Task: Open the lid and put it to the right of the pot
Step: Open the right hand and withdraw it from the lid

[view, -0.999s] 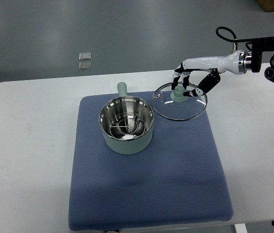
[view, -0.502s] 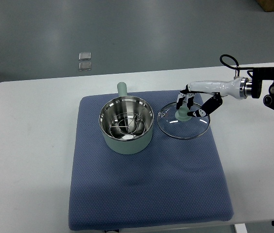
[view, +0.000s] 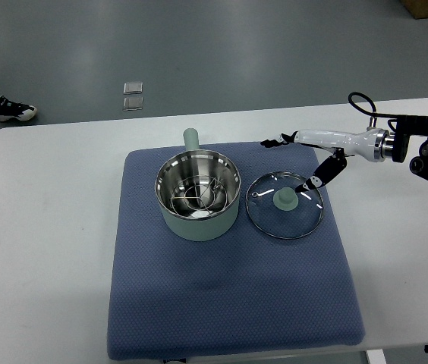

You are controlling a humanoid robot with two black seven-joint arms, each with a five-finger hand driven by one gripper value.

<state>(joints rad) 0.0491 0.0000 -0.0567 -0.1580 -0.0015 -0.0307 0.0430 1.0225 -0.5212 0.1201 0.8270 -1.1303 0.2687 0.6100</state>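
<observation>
Right hand [view: 299,161] reaches in from the right edge of the bench [view: 47,227], arm white with a black wrist unit. Fingers [view: 273,141] are spread and released, grasping nothing; the thumb tip hangs just above the glass between the knob and the far right rim of the lid, whether touching I cannot tell.

Glass lid [view: 284,205] lies flat on the blue mat [view: 229,296], directly below and slightly toward the robot from the hand. Its pale green knob [view: 285,199] points up, just beside the thumb tip and apart from the other fingers.

Pale green pot [view: 197,195] stands to the left of the hand, open, with a steel inner wall and a wire rack visible inside. Its stub handle [view: 190,139] points toward the far edge of the bench. Lid rim and pot wall sit close, a narrow strip of mat between them.

Beyond the bench, far left of the hand, a person's shoe [view: 13,111] shows on the grey floor. Two small square plates [view: 132,95] are set in the floor there too.
</observation>
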